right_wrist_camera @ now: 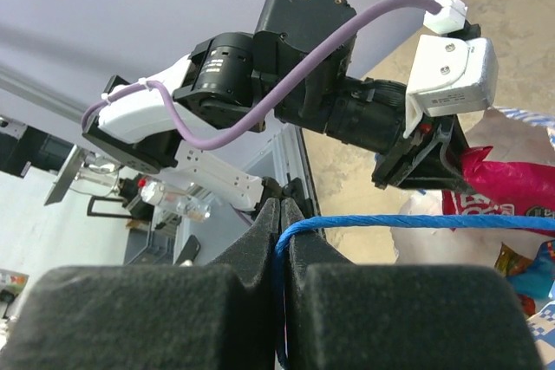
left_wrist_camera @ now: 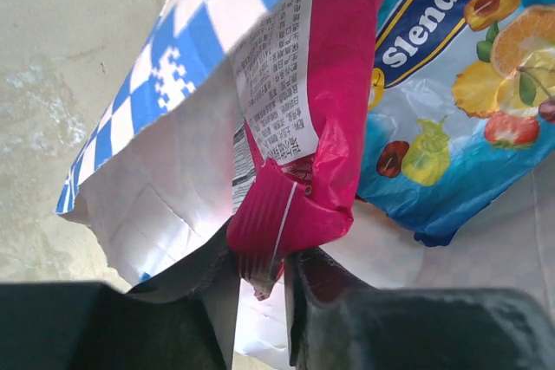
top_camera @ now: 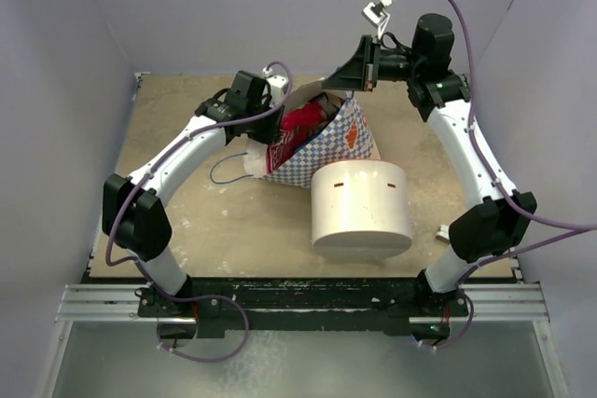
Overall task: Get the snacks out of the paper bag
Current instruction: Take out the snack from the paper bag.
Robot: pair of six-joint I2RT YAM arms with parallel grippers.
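left gripper [left_wrist_camera: 262, 270]: jaws narrowed to a slim gap, clamped on the crimped end of the pink packet [left_wrist_camera: 329, 127], with a pad on each side of the crimp. The rest of that packet lies in the mouth of the paper bag [left_wrist_camera: 147, 188], on the white inner wall. The checkered rim edge is just left of it. blue packet [left_wrist_camera: 451, 110] lies beside it on the right, overlapping, deeper in the bag.

right gripper [right_wrist_camera: 282, 214]: clenched on the blue cord handle [right_wrist_camera: 416, 221], cord taut, holding the far rim up.

Top view: the bag is on its side mid-table, mouth toward the left arm. white cylinder [top_camera: 359, 207] sits hard against its near side, can't tell if they touch. Open table [top_camera: 215, 230] lies left of and nearer than the bag mouth. The side walls stand well apart from the bag.
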